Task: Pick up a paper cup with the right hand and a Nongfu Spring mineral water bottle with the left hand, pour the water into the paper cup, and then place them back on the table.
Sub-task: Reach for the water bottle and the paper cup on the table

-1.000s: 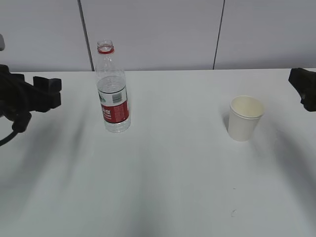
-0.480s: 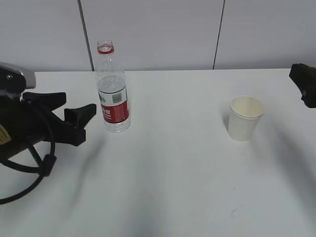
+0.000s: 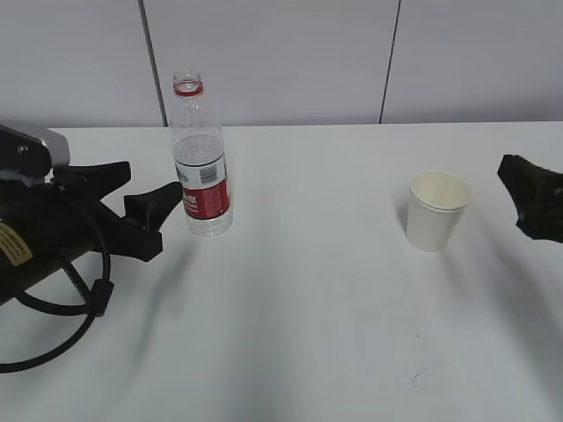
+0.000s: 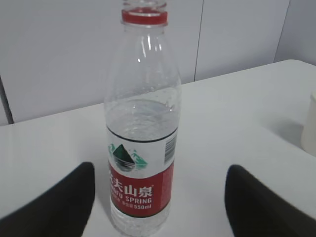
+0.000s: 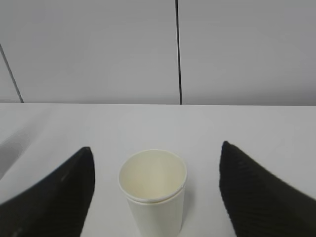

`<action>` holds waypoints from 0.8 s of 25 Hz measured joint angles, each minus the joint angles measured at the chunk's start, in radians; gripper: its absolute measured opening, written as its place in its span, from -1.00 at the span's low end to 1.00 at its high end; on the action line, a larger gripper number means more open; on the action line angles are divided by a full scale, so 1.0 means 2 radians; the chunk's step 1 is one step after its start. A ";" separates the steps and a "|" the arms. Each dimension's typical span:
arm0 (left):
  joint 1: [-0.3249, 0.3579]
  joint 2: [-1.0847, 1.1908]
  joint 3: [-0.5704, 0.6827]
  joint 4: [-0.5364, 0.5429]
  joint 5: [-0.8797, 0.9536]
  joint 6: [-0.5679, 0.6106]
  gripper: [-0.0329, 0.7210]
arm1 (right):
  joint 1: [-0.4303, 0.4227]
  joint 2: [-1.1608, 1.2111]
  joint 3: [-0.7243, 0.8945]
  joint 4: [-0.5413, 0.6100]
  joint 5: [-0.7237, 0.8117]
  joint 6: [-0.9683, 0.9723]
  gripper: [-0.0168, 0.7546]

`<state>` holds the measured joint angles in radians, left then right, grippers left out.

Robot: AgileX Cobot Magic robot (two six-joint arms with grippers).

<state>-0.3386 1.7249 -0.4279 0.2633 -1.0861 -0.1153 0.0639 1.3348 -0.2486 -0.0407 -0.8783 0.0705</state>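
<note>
A: Two things stand on the table (image 3: 317, 299) in front of us: the Nongfu Spring mineral water bottle (image 3: 201, 158) on the left, upright and uncapped, and the paper cup (image 3: 436, 210) well apart from it on the right, also upright.

B: We agree. Through the clear plastic we see the water (image 4: 142, 118) reaching roughly to the top edge of the red-and-white label. What do we make of the left hand (image 3: 145, 198)?

A: Its jaws are spread wide. In the exterior view its near finger points at the bottle's label and ends just beside it; we cannot tell whether it touches. In the left wrist view the bottle stands between the two dark fingers (image 4: 54, 207), with bare table showing on each side of it.

B: So nothing is gripped there. And the right hand (image 3: 530, 207)?

A: We see only its tip at the right edge of the exterior view, near the cup but clear of it. The right wrist view shows its fingers (image 5: 54, 197) parted widely, the cup centred between them and ahead, touching neither.

B: We can look into the cup from that view: its cream inside appears dry. A small dark scuff mark (image 3: 414, 379) lies on the tabletop toward the near edge.
</note>
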 joint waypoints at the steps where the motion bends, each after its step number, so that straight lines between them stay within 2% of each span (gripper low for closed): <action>1: 0.000 0.000 0.000 0.000 0.000 0.000 0.42 | 0.000 0.014 0.003 0.000 -0.024 0.001 0.57; 7: 0.000 0.000 0.000 0.000 0.000 0.000 0.42 | 0.000 0.118 0.008 -0.003 -0.120 0.001 0.57; 16: 0.000 0.000 0.000 -0.001 0.000 0.000 0.42 | 0.000 0.193 0.008 -0.010 -0.127 0.002 0.57; 20: 0.000 0.000 0.000 -0.001 0.000 0.000 0.42 | 0.000 0.212 0.007 -0.032 -0.130 0.002 0.57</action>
<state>-0.3386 1.7249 -0.4279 0.2622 -1.0868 -0.1153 0.0639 1.7595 -0.2339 -0.1040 -1.1382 0.0745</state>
